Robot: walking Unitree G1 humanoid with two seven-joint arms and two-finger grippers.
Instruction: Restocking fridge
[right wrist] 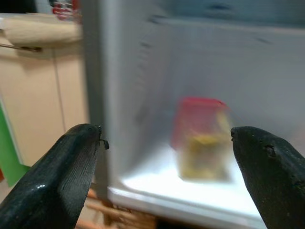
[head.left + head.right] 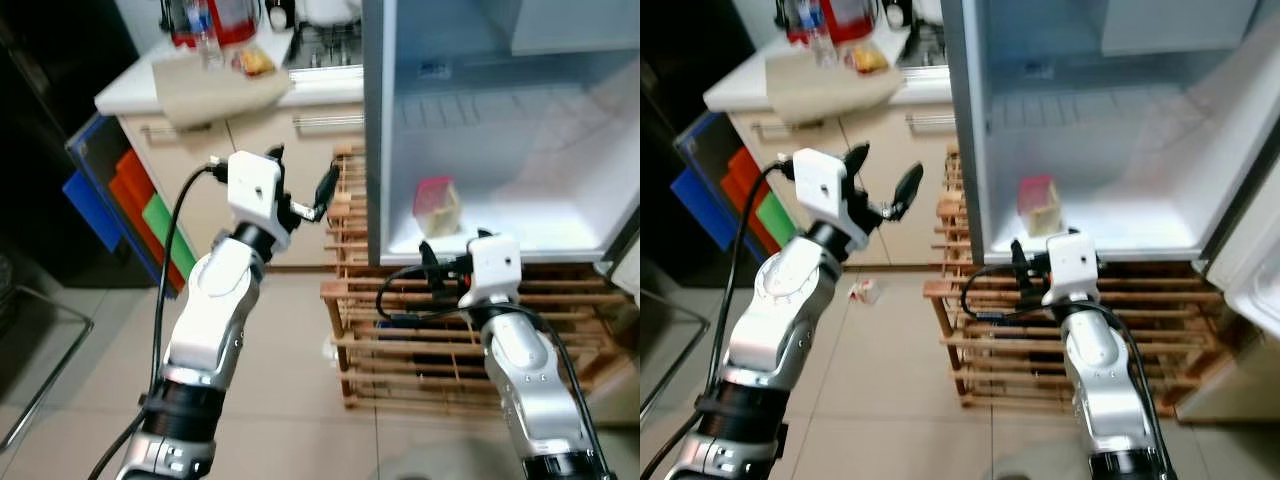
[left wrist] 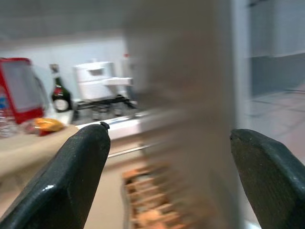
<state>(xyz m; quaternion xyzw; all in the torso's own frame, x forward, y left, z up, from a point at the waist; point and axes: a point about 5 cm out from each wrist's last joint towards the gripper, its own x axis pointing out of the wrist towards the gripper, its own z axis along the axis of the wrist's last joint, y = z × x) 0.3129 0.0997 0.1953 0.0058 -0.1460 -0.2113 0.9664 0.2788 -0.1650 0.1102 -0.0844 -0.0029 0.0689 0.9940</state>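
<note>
The fridge (image 2: 500, 120) stood open on a wooden rack (image 2: 400, 330), one red-lidded container (image 2: 437, 206) already on its floor. The right gripper (image 1: 167, 157), fingers wide and empty, faced that container at twelve o'clock. The left gripper (image 2: 882, 172), also wide and empty, was raised near the kitchen surface (image 2: 130, 90), likely ready for more stock.
</note>
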